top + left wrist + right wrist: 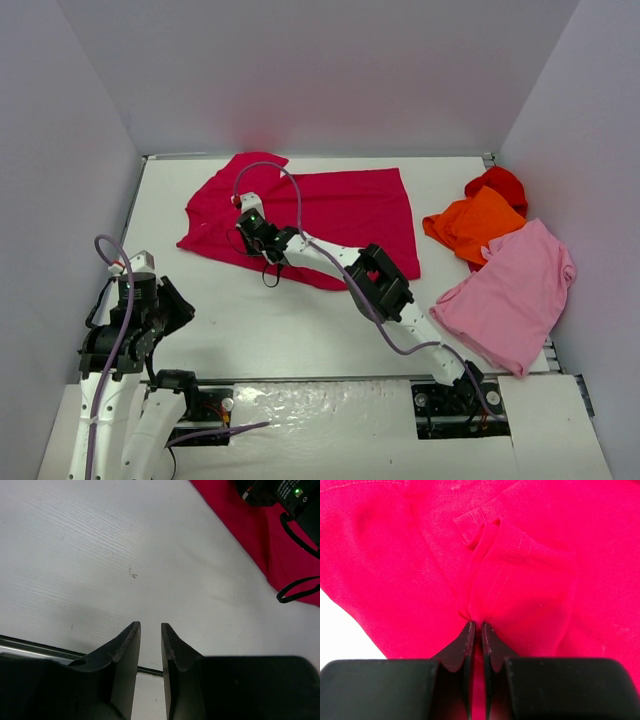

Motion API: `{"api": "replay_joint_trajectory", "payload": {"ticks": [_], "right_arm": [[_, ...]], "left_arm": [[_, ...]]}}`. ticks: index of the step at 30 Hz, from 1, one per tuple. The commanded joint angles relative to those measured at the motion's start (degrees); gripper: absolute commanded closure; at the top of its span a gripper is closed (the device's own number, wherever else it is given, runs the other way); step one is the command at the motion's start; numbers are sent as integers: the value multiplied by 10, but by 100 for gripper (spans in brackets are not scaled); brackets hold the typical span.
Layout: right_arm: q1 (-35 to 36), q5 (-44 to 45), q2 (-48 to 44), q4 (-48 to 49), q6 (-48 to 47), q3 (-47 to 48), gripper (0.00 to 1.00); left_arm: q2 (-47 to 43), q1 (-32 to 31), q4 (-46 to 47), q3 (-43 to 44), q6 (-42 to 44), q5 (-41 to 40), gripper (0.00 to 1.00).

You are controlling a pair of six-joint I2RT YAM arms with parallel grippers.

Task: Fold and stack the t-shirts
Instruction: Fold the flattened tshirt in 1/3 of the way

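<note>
The large crimson-magenta t-shirt lies spread flat at the back middle of the table. My right arm reaches across it, and the right gripper sits on its left part. In the right wrist view the gripper is shut on a pinched ridge of this shirt's cloth beside a stitched hem. My left gripper hovers at the near left with its jaws slightly open over bare table and nothing between them. Light pink, orange and red t-shirts lie bunched at the right.
White walls close in the table on three sides. A metal rail runs along the table edge under my left gripper. The right arm's black cable loops over the crimson shirt's near edge.
</note>
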Motion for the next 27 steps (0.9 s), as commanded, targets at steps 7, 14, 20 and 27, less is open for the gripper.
{"api": "replay_joint_trajectory", "payload": {"ticks": [7, 14, 20, 27], "right_arm": [[-16, 44, -112, 2, -34, -12, 100], [-44, 68, -135, 42, -51, -32, 100], [-71, 70, -113, 100, -67, -14, 100], [-93, 101, -77, 99, -84, 34, 100]], "left_arm": [[8, 1, 28, 6, 6, 6, 79], [7, 1, 29, 5, 6, 7, 79], [8, 1, 30, 5, 6, 8, 79], [10, 1, 28, 5, 6, 7, 79]]}}
